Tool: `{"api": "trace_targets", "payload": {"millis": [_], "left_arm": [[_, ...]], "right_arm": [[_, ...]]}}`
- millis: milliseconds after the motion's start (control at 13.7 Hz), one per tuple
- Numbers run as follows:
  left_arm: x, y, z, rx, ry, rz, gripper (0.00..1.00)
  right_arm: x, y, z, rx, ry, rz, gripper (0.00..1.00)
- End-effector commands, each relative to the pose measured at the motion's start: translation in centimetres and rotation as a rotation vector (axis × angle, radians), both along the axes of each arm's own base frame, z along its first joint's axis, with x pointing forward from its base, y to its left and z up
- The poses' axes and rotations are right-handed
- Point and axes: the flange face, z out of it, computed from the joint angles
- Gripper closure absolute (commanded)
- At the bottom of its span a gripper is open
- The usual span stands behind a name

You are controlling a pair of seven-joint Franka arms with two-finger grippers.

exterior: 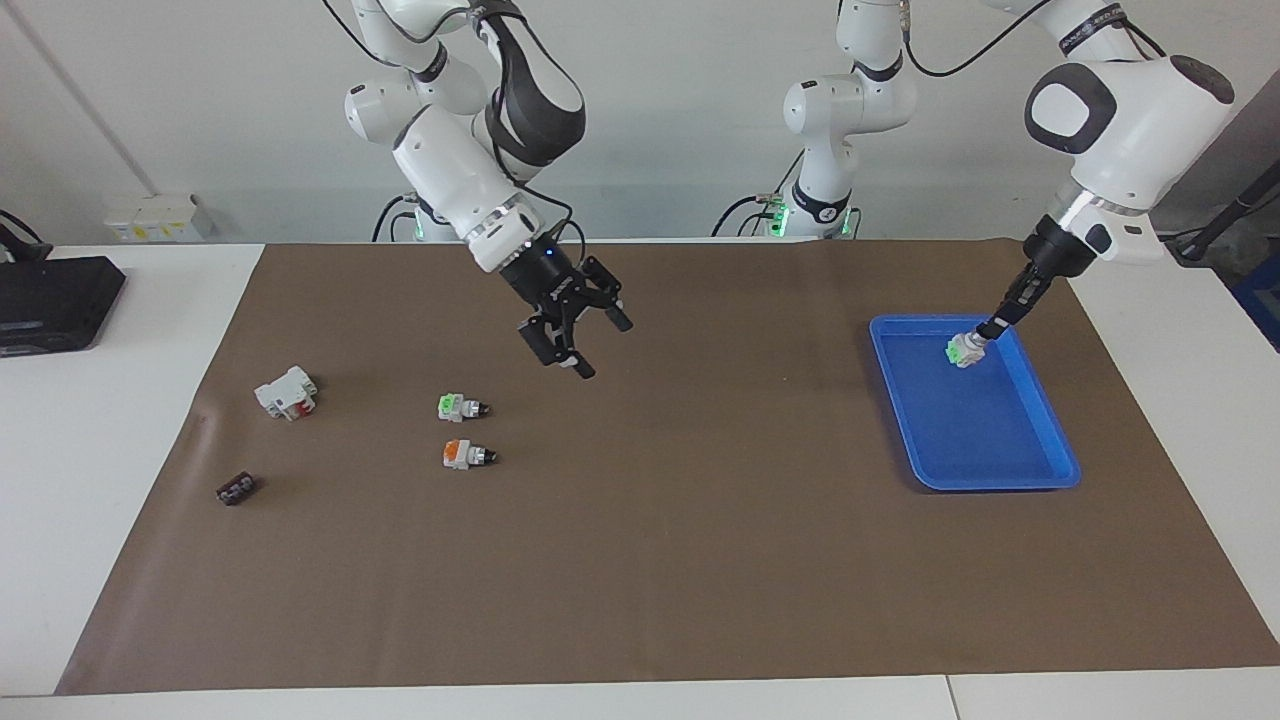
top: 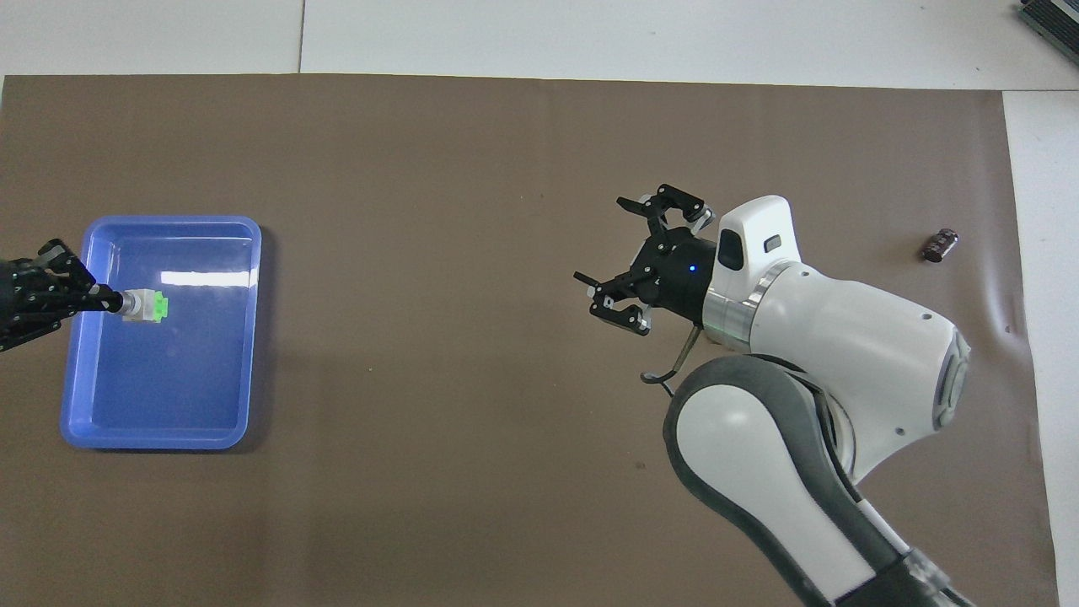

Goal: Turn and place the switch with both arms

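Green-marked switch (exterior: 964, 350) over blue tray (exterior: 1000, 478)

A brown mat (exterior: 660, 560) covers the table (exterior: 90, 420), carrying a blue tray (exterior: 1040, 478) and small switches (exterior: 462, 407).

So there's a green-marked switch (exterior: 460, 407) and an orange one (exterior: 466, 455) side by side, a white-red block (exterior: 286, 392), a small dark part (exterior: 236, 489), and a black box (exterior: 55, 300) on the counter's (exterior: 110, 420) edge.
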Motion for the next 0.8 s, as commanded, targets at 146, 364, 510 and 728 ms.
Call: {"api": "trace_targets", "payload": {"millis": [146,364,510,728], "left_arm": [[-0.2,2.8,-5.9,0.114,-0.037,-0.133,1.0],[0.5,5.9,-9.3,0.164,-0.088,-0.188,1.0],[0.4,7.0,-9.7,0.184,-0.1,-0.268,1.0],[0.2,8.1,-10.8,0.194,-0.096,-0.297,1.0]], "right_arm": [[3.2,-10.1,0.0,-0.211,0.018,0.003,0.0],[4.4,-15.4,1.1,-0.207,0.046,-0.089,0.0],[4.8,-16.8,1.1,-0.193,0.118,-0.195,0.0],[6.1,-18.2,4.1,-0.303,0.23,-0.301,0.0]]}}
